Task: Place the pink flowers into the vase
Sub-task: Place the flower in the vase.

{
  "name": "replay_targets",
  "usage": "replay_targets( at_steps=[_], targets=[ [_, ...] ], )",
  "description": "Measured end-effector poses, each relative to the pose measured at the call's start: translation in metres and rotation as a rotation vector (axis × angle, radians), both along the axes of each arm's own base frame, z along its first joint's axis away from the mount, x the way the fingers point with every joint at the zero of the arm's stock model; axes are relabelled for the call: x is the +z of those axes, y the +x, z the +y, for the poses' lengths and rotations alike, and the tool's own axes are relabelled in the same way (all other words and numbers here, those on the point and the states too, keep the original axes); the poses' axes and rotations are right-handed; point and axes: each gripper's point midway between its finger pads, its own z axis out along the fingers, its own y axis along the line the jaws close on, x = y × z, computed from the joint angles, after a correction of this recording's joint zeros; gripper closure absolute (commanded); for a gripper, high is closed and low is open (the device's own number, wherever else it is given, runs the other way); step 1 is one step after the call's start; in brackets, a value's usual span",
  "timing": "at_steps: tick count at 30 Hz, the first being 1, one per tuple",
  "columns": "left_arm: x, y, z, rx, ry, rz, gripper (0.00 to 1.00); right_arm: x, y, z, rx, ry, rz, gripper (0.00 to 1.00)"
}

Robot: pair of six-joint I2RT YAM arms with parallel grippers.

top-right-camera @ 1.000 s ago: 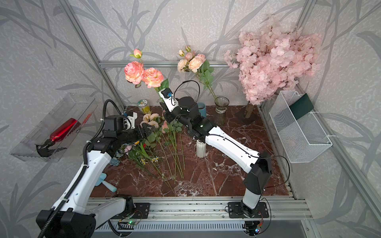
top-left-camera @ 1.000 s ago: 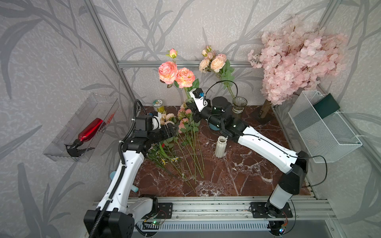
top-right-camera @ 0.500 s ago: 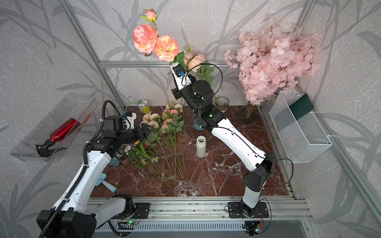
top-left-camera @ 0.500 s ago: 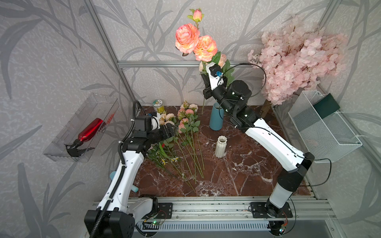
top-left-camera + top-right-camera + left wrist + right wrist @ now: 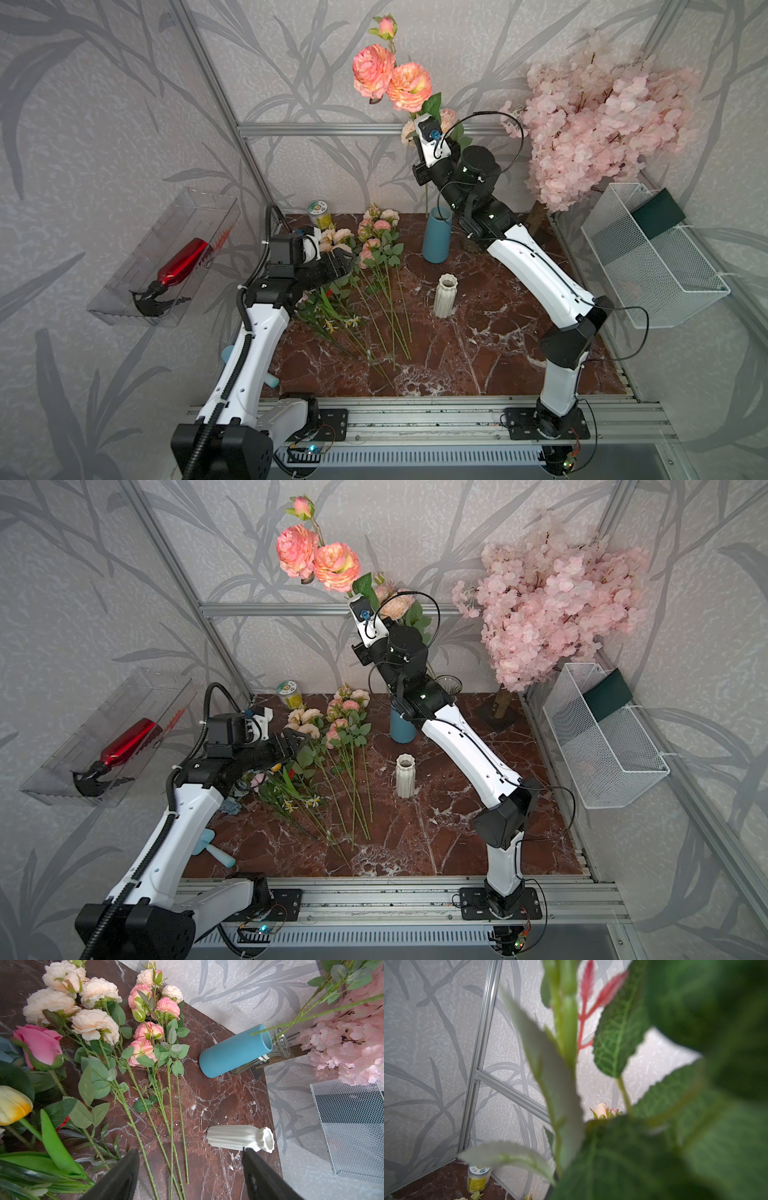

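**Top views.** The right gripper (image 5: 422,176) is raised at the back of the table (image 5: 478,353), closed on the stem of a pink spray (image 5: 390,79). The spray stands upright, its heads high against the wall. Its stem runs down to the mouth of the blue vase (image 5: 436,239), but these views do not show whether the tip is inside. The left gripper (image 5: 347,264) is spread wide and holds nothing. It hangs over the other pink flowers (image 5: 376,237), which lie flat on the table with their stems toward the front rail. A white vase (image 5: 445,295) stands apart, near mid-table. A glass vase (image 5: 449,684) behind the right arm holds another spray.

**Left wrist.** The two dark fingers (image 5: 124,1174) stand well apart over the stems of the lying flowers. The held stem's tip shows in front of the blue vase's wall, just beside its rim and not inside it.

**Right wrist.** Blurred leaves and the stem of the held spray fill the view, and the fingers are hidden.
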Motion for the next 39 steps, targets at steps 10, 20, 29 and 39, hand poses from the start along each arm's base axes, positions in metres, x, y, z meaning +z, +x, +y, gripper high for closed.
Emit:
replay_targets(
  at_steps=[10,20,29,39],
  targets=[
    [-0.001,0.001,-0.002,-0.012,-0.011,-0.002,0.21,0.001,0.003,-0.007,-0.036,-0.022,-0.002,1.00],
    [0.000,0.001,-0.003,-0.012,-0.019,-0.002,0.21,0.021,-0.003,-0.016,-0.042,-0.005,-0.024,1.00],
    [0.000,0.001,-0.003,-0.012,-0.019,-0.002,0.21,0.037,-0.010,-0.023,-0.045,0.009,-0.041,1.00],
    [-0.001,0.002,-0.001,-0.006,-0.019,0.000,0.22,0.020,0.000,-0.024,-0.060,-0.016,0.009,1.00]
  ],
)
